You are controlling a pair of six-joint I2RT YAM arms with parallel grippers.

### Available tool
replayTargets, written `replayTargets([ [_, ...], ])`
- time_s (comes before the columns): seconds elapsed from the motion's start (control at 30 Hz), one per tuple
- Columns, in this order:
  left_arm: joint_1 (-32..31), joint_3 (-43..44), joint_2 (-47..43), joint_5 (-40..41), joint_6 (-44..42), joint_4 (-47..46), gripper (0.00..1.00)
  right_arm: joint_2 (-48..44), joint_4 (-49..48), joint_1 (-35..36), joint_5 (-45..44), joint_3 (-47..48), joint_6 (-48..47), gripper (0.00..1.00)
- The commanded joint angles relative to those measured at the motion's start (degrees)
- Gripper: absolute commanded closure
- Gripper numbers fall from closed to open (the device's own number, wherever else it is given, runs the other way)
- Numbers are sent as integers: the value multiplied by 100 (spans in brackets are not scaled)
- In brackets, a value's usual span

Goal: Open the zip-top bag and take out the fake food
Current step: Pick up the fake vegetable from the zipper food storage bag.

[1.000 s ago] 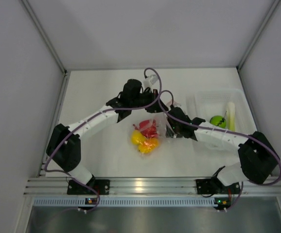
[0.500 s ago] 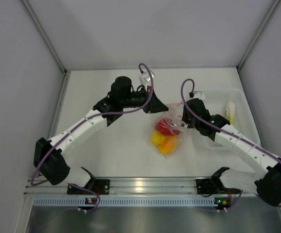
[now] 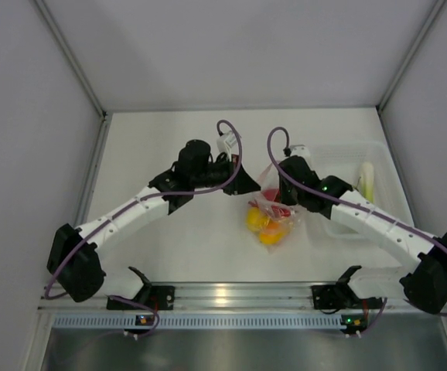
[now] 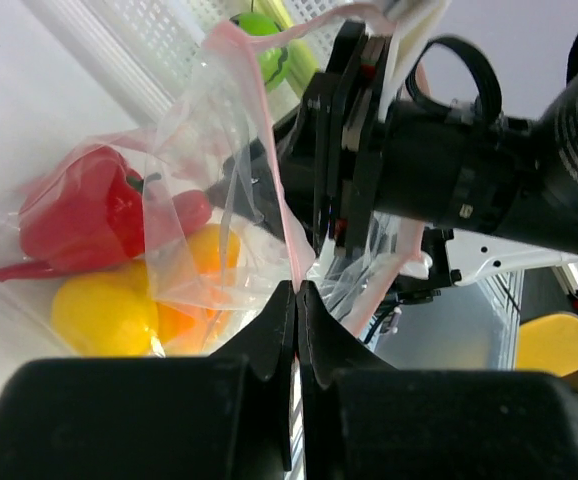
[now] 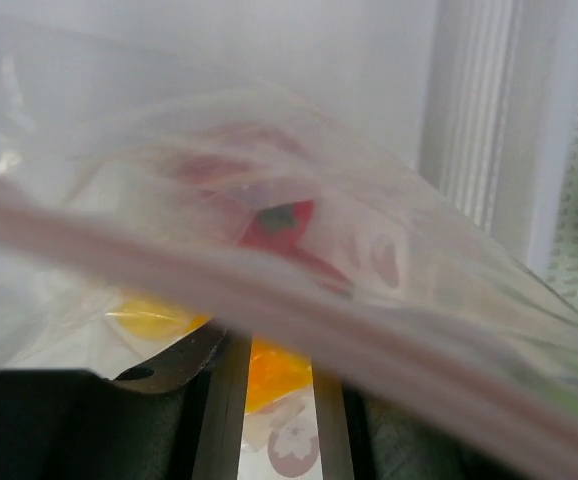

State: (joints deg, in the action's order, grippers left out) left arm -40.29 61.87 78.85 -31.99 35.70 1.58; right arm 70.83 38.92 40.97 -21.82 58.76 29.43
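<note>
Zip-top bag [image 4: 194,160] shifted right, pinched by left hand [image 4: 297,288].

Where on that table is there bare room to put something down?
Bare table lies between the zip-top bag and the front rail, and along the back wall beyond both arms. Crowded: mid-table, where the arms meet at the bag, and the tray at right.

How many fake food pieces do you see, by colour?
Red: 2, pepper and chili
Yellow: 1, yellow piece
Orange: 1, orange piece
Green: 1, ball in the tray
Pale: 1, stalk in the tray
Total: 6
</note>
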Motion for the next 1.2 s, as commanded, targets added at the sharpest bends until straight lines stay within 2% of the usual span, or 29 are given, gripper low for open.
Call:
replayTargets([
  [0.0,-40,-34,-388,254,-20,-238,100,-16,-138,411,160,373,-104,69],
  [0.1,-40,-43,-432,281,-28,-238,100,10,-454,640,414,285,-60,68],
  [0.33,-40,-227,-590,746,-221,-246,100,212,-1166,684,749,-486,-314,69],
  [0.5,-40,-350,-555,913,-406,-334,100,46,-2088,693,1556,-954,-745,69],
  [0.7,-40,-552,-441,327,-380,-641,100,-113,-2538,754,2147,-1209,-1456,69],
  [0.8,-31,-588,-344,44,-327,-765,100,-157,-2564,798,2129,-1218,-1782,70],
  [0.9,-31,-588,-283,-210,-240,-782,100,-227,-2792,842,1638,-1262,-1809,70],
  [0.97,-40,-597,-212,-693,-82,-966,100,-175,-3135,851,1411,-1306,-1914,71],
  [1.07,-40,-562,-159,-1178,103,-1090,100,131,-3049,842,622,-1131,-1897,72],
  [1.17,-49,-535,-212,-1406,103,-1099,100,439,-2821,842,294,-815,-1583,73],
])
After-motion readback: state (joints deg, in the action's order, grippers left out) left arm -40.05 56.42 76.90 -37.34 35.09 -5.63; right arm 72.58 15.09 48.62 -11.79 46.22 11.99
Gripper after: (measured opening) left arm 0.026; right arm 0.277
